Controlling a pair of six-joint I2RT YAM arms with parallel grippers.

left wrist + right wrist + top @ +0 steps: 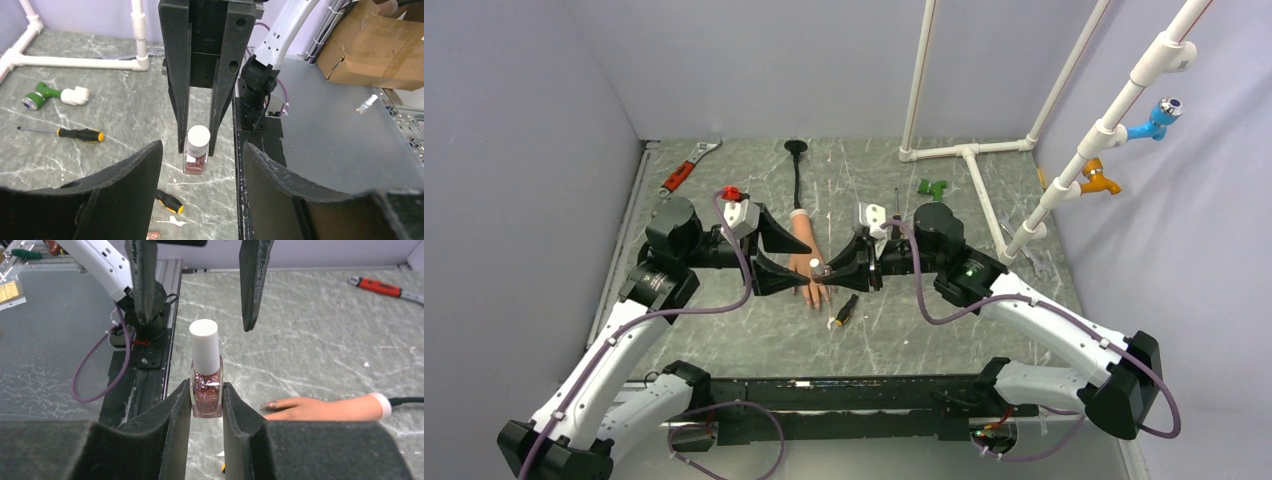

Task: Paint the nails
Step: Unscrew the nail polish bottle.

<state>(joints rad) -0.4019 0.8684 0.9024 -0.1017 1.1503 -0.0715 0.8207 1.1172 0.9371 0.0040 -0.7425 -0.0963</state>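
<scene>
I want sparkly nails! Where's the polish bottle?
Right-wrist view: the glittery pink, white-capped glass bottle stands clamped in the right gripper, mid-table, beside the peach rubber hand.

Robot lab cell: grey walls (pixel 524 150), PVC pipe rig (pixel 969 152) (taps (pixel 1159 118) fitted), wrench (pixel 686 170).

The right gripper (pixel 206 396) pinches a bottle (pixel 205 390) of glittery polish upright, its white cap standing clear above the pads. The left gripper (pixel 197 325) faces it (fingers wide of the cap). A rubber hand (pixel 325 408) lies on the table (pixel 310 340) at right, with a wrench (pixel 380 287) far behind.
</scene>
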